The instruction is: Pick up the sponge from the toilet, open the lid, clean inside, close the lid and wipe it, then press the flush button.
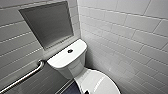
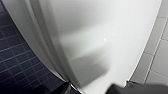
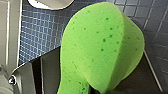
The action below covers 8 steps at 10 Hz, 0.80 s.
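Sponge (image 3: 100,47) is gripped by the right pincer (image 3: 96,90), pinched at one edge and folded double. It is held over the dark blue floor tiles (image 3: 42,32), clear of the toilet (image 1: 72,67). Left pincer (image 2: 96,90) is set close to the lid (image 2: 100,37); whether it is open or closed cannot be told. Lid is seen down in the head view, at the near end of the toilet. Tank top (image 1: 62,58) and flush button (image 1: 70,51) lie beyond it at the far end. Grab rail (image 1: 27,75) is on the left, tiled wall (image 1: 130,37) close on the right.

Step judged: lid opening, left arm. Rim should be caught from below at the near edge, not on the glossy top, where slip is likely. Lift should be swept in an arc about the hinge toward the tank and eased off before contact. Sponge should be held firm and out of the lid's path, away from the right wall.
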Tool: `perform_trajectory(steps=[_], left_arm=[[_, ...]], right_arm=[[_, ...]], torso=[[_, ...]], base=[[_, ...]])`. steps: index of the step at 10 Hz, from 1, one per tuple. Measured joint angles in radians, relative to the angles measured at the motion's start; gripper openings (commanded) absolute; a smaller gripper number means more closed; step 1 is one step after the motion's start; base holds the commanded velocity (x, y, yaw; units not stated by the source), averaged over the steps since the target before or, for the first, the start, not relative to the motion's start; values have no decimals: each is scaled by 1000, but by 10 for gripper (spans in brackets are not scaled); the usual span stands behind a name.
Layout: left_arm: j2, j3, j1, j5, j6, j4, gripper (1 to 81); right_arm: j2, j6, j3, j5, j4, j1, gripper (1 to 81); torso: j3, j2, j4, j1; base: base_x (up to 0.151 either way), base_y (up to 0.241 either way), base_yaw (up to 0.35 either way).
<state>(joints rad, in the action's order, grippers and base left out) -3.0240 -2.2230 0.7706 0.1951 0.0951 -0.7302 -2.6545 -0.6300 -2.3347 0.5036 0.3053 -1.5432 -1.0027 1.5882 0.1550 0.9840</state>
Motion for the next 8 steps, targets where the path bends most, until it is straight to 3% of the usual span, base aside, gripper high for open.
perform_trajectory(steps=[8], left_arm=[[-87, -113, -4, 66, 7, 13, 811]], right_arm=[[1, 0, 0, 0, -1, 1, 10]], torso=[[0, 0, 0, 0]], base=[[0, 0, 0]])
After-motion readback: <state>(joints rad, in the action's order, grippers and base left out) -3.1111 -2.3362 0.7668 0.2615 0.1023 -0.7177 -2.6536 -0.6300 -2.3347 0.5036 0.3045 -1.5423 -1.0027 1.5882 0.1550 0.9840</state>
